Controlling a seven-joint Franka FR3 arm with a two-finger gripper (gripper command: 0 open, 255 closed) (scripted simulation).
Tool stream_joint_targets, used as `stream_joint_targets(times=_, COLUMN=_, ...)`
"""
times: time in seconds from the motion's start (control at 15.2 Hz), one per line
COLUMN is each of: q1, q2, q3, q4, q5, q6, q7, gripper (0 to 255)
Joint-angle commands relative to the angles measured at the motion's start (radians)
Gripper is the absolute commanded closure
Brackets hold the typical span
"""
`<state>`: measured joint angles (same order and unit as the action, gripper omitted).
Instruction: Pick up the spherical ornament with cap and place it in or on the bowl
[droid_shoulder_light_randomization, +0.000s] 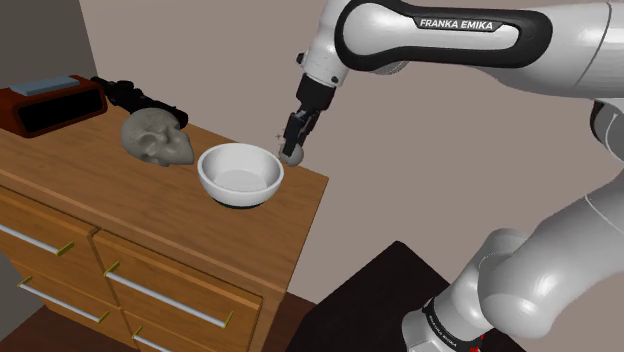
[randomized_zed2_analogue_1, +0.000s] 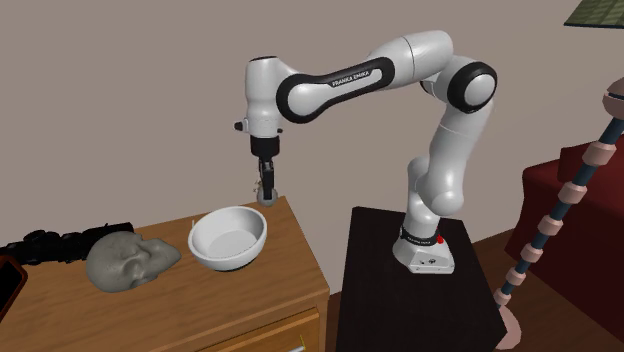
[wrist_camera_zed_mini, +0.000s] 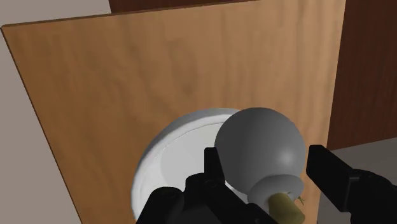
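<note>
The ornament is a grey sphere (wrist_camera_zed_mini: 257, 147) with a small yellowish cap (wrist_camera_zed_mini: 284, 207). My gripper (wrist_camera_zed_mini: 267, 172) is shut on it, one black finger on each side. In the shoulder view the ornament (droid_shoulder_light_randomization: 292, 154) hangs under the gripper (droid_shoulder_light_randomization: 295, 138), just past the far rim of the white bowl (droid_shoulder_light_randomization: 240, 176) and slightly above the dresser top. In the second exterior view the gripper (randomized_zed2_analogue_1: 265, 190) points down behind the bowl (randomized_zed2_analogue_1: 228, 240), near the dresser's back corner. In the wrist view the bowl (wrist_camera_zed_mini: 168, 162) lies partly beneath the ornament.
A grey skull (droid_shoulder_light_randomization: 155, 138) sits beside the bowl on the wooden dresser (droid_shoulder_light_randomization: 90, 190). Behind it are a black object (droid_shoulder_light_randomization: 140, 97) and a dark red box (droid_shoulder_light_randomization: 50, 103). The dresser edge (droid_shoulder_light_randomization: 310, 200) drops off close to the bowl. My stand (randomized_zed2_analogue_1: 410, 290) is beside the dresser.
</note>
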<state>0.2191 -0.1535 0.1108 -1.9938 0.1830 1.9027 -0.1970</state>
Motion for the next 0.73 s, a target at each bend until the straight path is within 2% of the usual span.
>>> stream_joint_targets(times=0.0, q1=0.003, q2=0.080, q3=0.007, q4=0.092, q5=-0.010, q6=-0.010, q7=0.016, gripper=255)
stream_joint_targets(times=0.33, q1=0.015, q2=0.290, q3=0.020, q4=0.346, q5=-0.041, q6=-0.051, q7=0.054, gripper=255)
stream_joint_targets(times=0.4, q1=0.022, q2=0.372, q3=0.023, q4=0.456, q5=-0.054, q6=-0.077, q7=0.068, gripper=255)
stream_joint_targets(times=0.66, q1=0.023, q2=0.372, q3=0.022, q4=0.402, q5=-0.052, q6=-0.024, q7=0.061, gripper=255)
